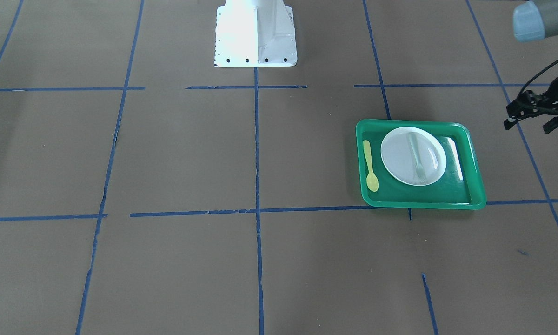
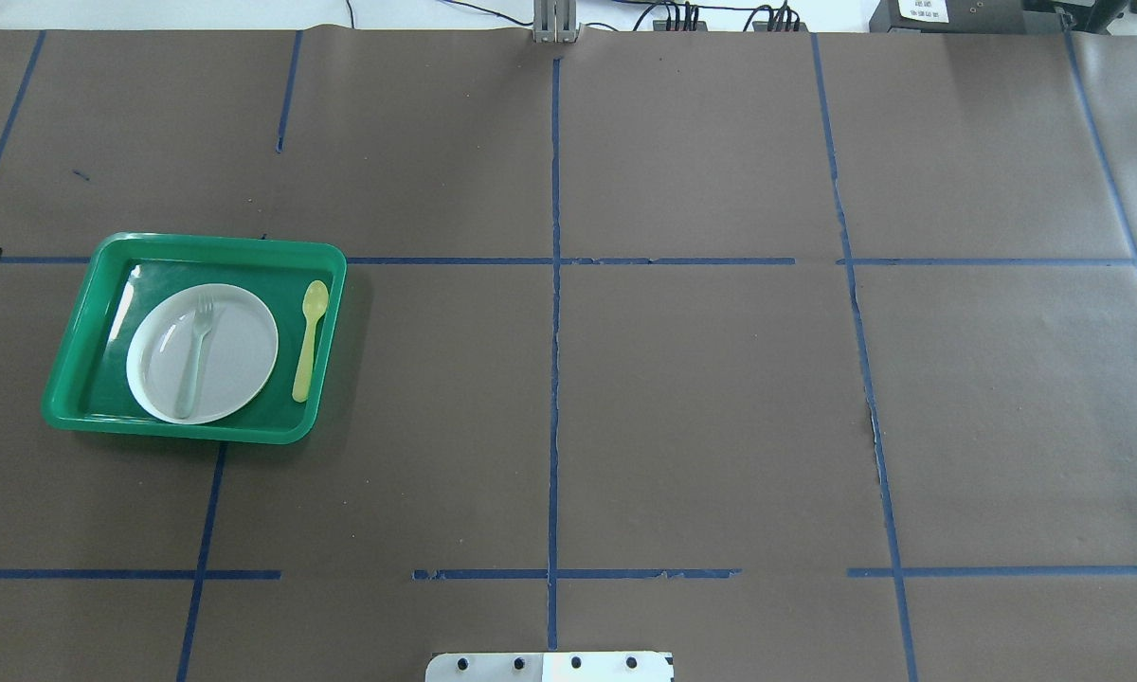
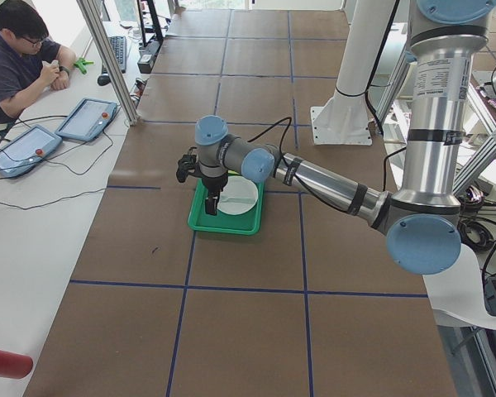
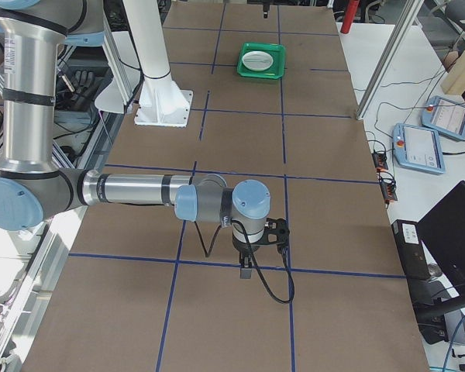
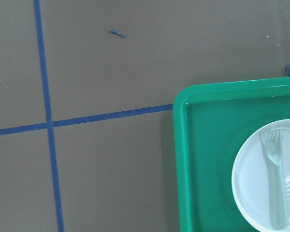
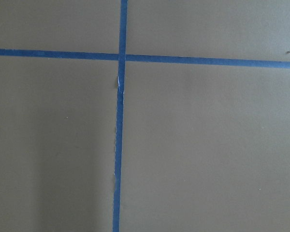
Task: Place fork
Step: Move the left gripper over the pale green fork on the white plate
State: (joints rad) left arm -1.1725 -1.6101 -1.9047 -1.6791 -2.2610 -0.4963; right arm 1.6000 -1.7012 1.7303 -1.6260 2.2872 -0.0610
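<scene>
Fork (image 1: 416, 158) at rest on plate (image 1: 395, 160), nothing gripping it

Front-facing camera: the fork lies flat across the white plate, tines toward the operators' side. The plate sits in the green tray (image 1: 421, 203), with a yellow spoon (image 1: 370, 165) just beside it.

Overhead: same layout, with just a tip of the left gripper in frame.

Left side view: the left gripper (image 3: 214, 207) hangs above the tray's outer side, pointing down (it stands wide open, and nothing shows between the fingers).

Right side view: the right gripper (image 4: 246, 267) is well apart from the tray, over the table (image 4: 333, 155). Its opening is unreadable.

Left wrist camera: the tray's corner and the fork sit off to one side.

Right wrist camera: only tape lines (image 6: 118, 145).

Risk, as I judge it: the fork is thin and lies flush, so an off-centre descent could skid it, shove the light plate or catch the tray's rim.
</scene>
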